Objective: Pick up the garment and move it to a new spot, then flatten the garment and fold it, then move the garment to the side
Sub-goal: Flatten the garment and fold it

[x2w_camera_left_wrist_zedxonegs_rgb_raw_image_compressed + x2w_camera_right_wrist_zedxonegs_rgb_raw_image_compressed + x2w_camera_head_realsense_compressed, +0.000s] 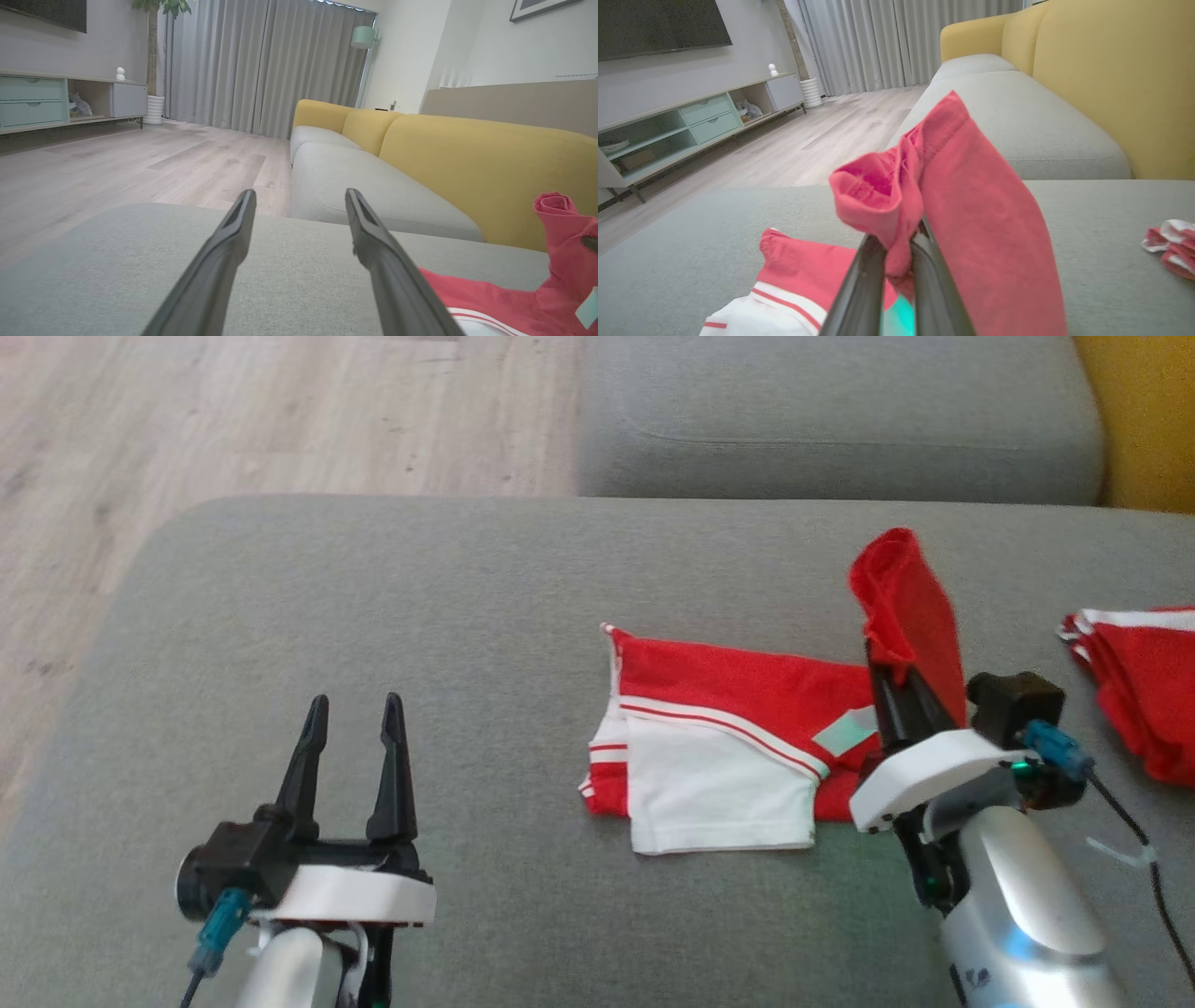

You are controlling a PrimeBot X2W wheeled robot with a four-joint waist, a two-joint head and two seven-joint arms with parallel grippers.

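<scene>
- The red and white garment (728,709) lies partly folded on the grey cushion (373,597), right of the cushion's middle — its white panel is toward the cushion's near edge.
- The right gripper (892,665), over the cushion's right part, is clenched on a red corner of the garment and holds that flap upright above the rest.
- The left gripper (357,702) hovers over the cushion's near left part — fingers spread wide, grasping nothing.
- A second red and white pile (1134,681) lies at the cushion's right edge.
</scene>
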